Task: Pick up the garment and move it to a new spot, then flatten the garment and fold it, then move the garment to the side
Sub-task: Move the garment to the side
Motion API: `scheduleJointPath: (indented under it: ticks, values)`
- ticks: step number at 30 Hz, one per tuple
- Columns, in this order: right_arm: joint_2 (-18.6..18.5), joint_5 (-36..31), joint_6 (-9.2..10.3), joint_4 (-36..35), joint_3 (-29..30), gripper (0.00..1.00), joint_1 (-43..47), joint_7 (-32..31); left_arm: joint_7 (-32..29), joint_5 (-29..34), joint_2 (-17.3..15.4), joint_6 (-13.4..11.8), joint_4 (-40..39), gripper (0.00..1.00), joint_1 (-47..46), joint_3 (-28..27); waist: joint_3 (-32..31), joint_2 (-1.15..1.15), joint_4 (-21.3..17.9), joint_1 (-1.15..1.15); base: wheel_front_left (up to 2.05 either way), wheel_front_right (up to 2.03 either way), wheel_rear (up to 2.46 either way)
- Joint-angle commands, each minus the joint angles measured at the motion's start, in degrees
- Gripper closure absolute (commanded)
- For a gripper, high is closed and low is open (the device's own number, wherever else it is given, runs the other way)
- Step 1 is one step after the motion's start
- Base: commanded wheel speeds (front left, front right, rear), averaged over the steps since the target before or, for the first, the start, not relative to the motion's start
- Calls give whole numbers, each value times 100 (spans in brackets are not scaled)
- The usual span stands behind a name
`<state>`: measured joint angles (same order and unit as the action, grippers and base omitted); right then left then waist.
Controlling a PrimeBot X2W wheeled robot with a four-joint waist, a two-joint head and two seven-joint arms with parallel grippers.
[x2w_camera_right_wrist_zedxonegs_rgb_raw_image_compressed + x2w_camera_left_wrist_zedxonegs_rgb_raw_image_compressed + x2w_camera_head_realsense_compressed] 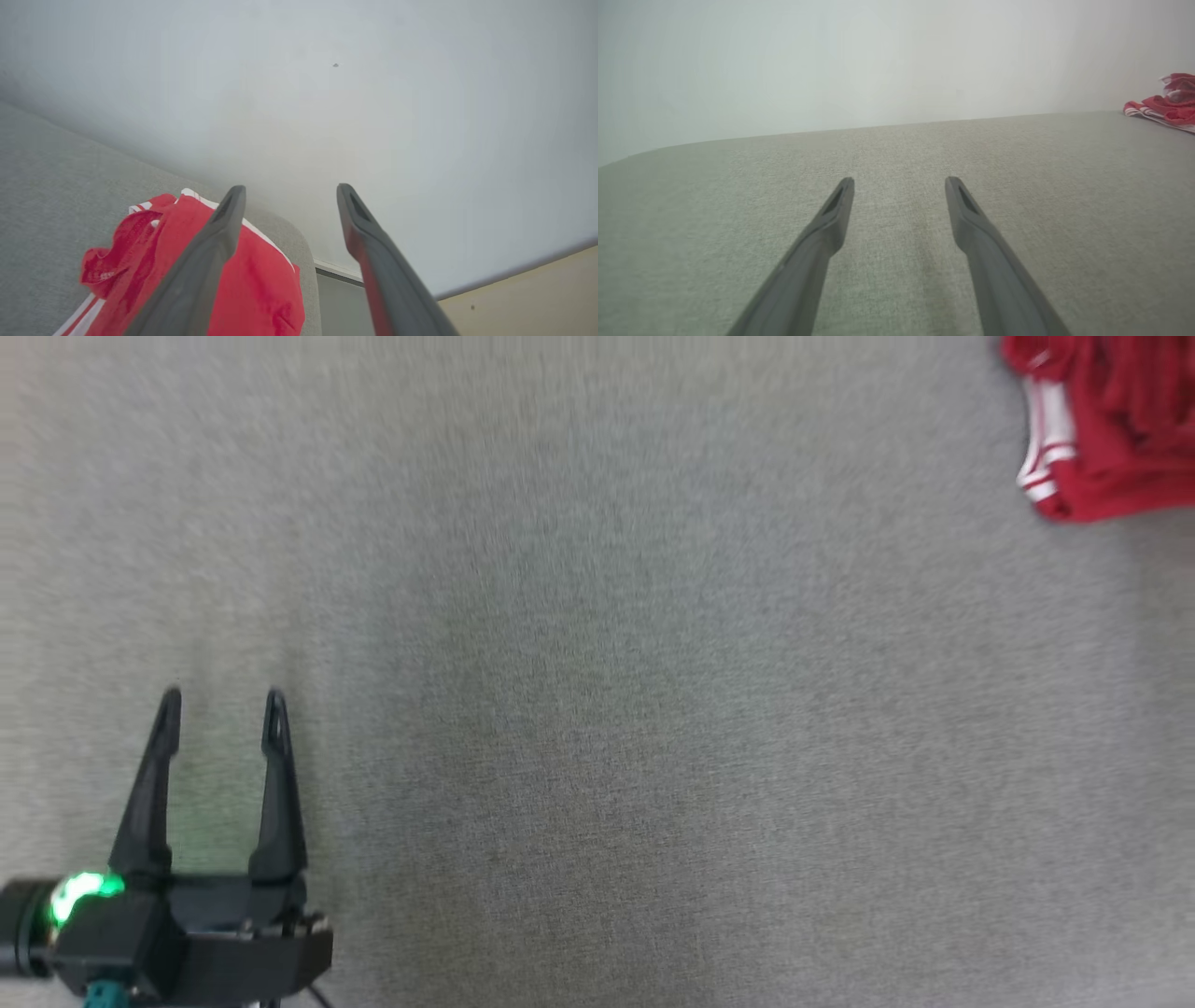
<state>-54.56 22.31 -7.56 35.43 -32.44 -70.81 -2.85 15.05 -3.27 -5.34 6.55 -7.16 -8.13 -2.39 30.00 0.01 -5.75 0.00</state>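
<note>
At the far right corner of the grey cloth-covered counter (597, 709): one red garment (1111, 429), white-striped, bunched in a loose heap, lying by the rounded edge. Right gripper (290, 188): above the garment, jaws spread wide, nothing between them, one finger crossing in front of the red cloth. Left gripper (222, 698): at the near left, well apart from the garment, jaws open and empty. Pale wall (373, 93) behind.

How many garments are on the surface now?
1. The red garment lies at the far right corner of the grey surface; its edge is cropped, so others may be hidden.
</note>
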Motion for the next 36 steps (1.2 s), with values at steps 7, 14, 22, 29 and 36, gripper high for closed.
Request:
scheduleJointPath:
  ticks: [7,14,22,29,36]
  values:
    - [1030,-26,18,151,543,0,1101,865,15,-110,102,-48,291,0,755,-232,-1620,-1,127,0,0,0,0]
    - [1796,-121,18,-45,859,0,2129,1247,15,-109,134,-62,464,0,1194,-363,-2189,-1,173,0,0,0,0]
    - [2592,-223,18,-493,1273,0,3134,1486,15,-78,173,-91,605,0,1398,-411,-2471,-1,172,0,0,0,0]
    - [3135,-357,18,-780,1613,0,3952,1614,15,-100,198,-87,778,0,1350,-332,-2625,-1,209,0,0,0,0]
    - [3594,-528,18,-986,2095,0,4776,1745,15,-161,218,-98,916,0,1304,-305,-2771,-1,248,0,0,0,0]
